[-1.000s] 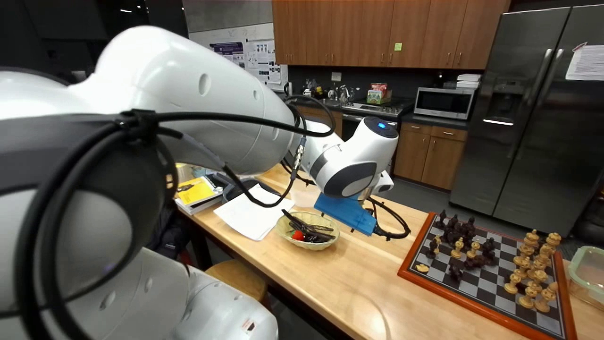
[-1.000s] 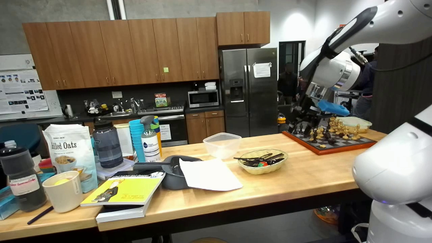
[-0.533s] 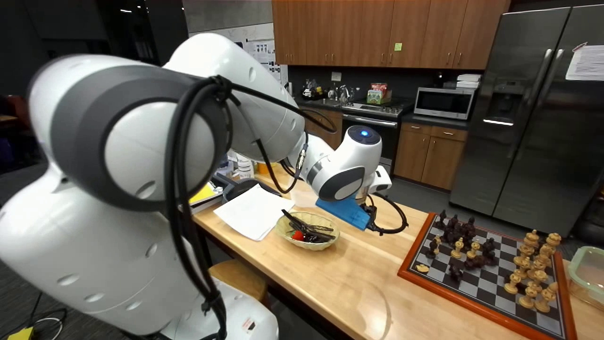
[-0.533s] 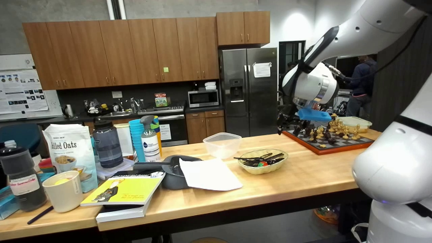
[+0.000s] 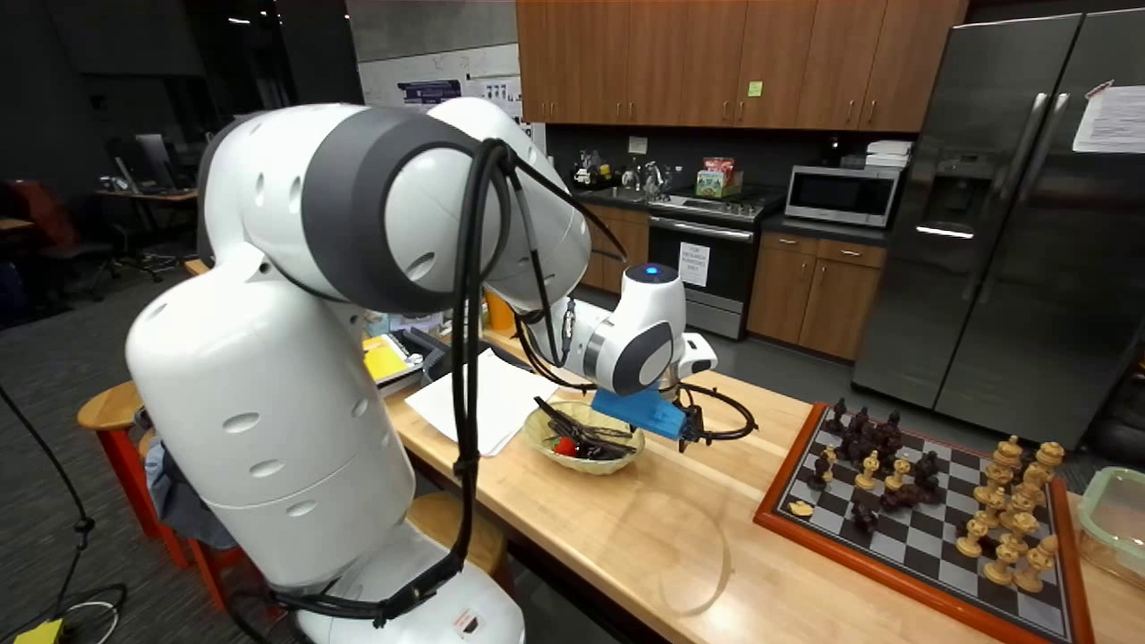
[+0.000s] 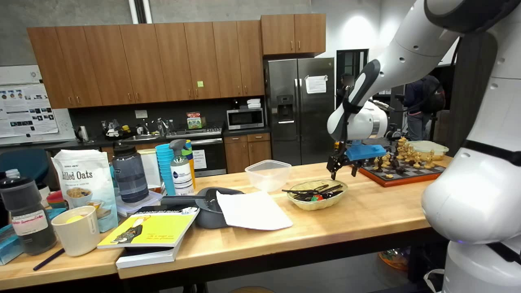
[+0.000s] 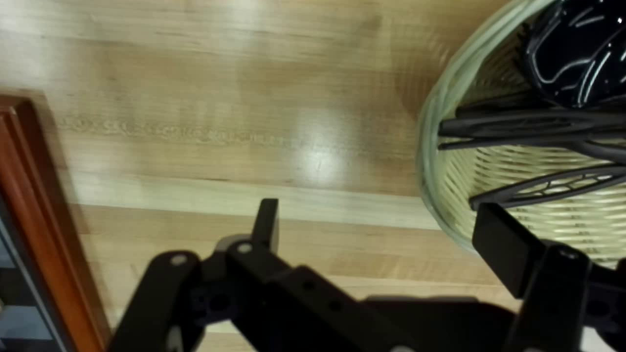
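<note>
The wooden bench [image 6: 386, 207] spreads beneath the white robot arm [image 5: 286, 402], which leans in from the long edge nearest its base. The chessboard [image 5: 868, 563] lies along the opposite, kitchen-side edge. Next down in size, the pale yellow basket [image 6: 317, 205] sits roughly midway between those two long edges, well apart from the chessboard. The gripper [image 7: 381, 230] hangs above the bench just beside the basket, on the chessboard side, its fingers spread wide with nothing between them. In the basket are a glossy black lump [image 7: 562, 49], several slim black sticks [image 7: 538, 140] and, smallest, a red thing [image 5: 564, 445], perhaps a strawberry. The step in hand looks like lining up at the basket, with no grasp made yet. Any next move there would seem to call for shifting sideways before lowering, since one fingertip overlaps the basket's rim in the wrist view and could knock it.
</note>
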Robot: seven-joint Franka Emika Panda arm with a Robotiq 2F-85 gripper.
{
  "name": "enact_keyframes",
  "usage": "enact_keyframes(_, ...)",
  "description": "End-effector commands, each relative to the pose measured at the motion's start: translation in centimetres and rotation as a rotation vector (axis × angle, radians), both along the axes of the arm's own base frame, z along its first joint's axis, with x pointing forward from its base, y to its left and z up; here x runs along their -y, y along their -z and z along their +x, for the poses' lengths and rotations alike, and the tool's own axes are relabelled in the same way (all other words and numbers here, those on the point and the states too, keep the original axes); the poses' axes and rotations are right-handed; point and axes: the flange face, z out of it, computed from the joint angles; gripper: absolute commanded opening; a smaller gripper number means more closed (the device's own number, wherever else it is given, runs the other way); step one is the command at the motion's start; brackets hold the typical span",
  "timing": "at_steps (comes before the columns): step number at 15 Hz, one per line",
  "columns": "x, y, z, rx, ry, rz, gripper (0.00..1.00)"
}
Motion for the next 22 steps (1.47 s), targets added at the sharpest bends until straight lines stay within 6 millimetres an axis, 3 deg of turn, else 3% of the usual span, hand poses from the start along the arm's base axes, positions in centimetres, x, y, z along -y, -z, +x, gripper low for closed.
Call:
enact_keyframes(1, 0.4, 0.1, 0.9, -0.052, -0.050, -0.040, 1.00)
enact_keyframes(4, 1.0, -0.1, 1.2, -0.068, -0.068, -0.041, 1.00)
enact_keyframes(8, 1.6, -0.6, 1.6, -0.074, -0.074, -0.029, 0.81)
enact_keyframes(13, 0.8, -1.2, 1.7, -0.080, -0.104, -0.038, 1.00)
enact_keyframes(18, -4.0, -2.3, 2.4, -0.043, -0.183, -0.166, 1.00)
enact_keyframes(22, -10.7, -3.3, 3.2, -0.027, -0.295, -0.283, 1.00)
